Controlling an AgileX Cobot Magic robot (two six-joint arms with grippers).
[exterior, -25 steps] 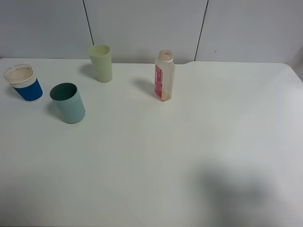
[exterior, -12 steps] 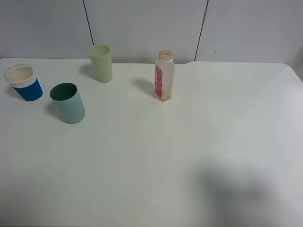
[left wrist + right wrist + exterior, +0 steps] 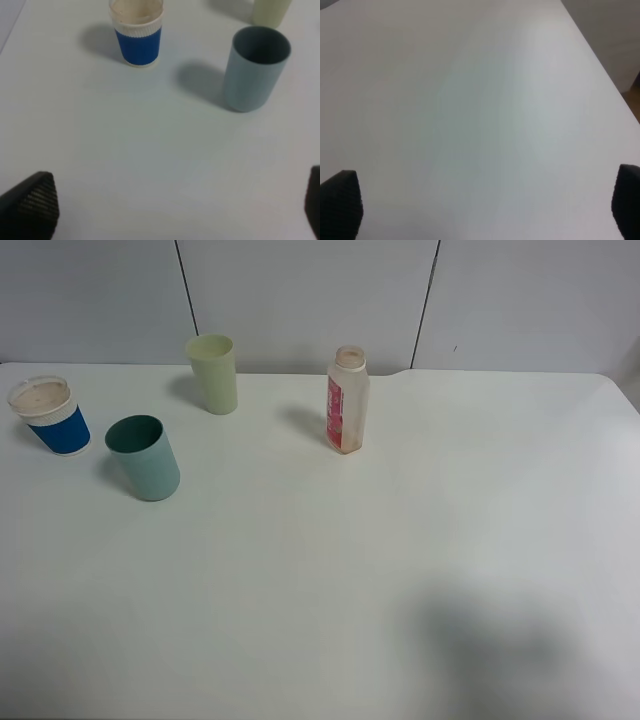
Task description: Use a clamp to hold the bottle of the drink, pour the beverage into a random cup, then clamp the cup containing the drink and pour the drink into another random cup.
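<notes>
The bottle (image 3: 347, 401) stands upright at the back middle of the white table (image 3: 400, 570), its red label facing left. The blue-sleeved paper cup (image 3: 50, 416) (image 3: 136, 31) stands at the far left. Beside it is the teal tumbler (image 3: 144, 458) (image 3: 256, 68). Neither arm shows in the high view. In the left wrist view my left gripper (image 3: 172, 207) is open, well short of both cups, with only bare table between its fingertips (image 3: 31, 205). My right gripper (image 3: 482, 202) is open over bare table, its fingertips (image 3: 340, 197) at the frame's corners. No liquid shows.
A pale yellow-green tumbler (image 3: 213, 373) (image 3: 270, 11) stands at the back, left of the bottle. A grey panelled wall (image 3: 320, 300) runs behind the table. The table's right edge (image 3: 600, 65) shows in the right wrist view. A soft shadow (image 3: 480, 650) lies front right.
</notes>
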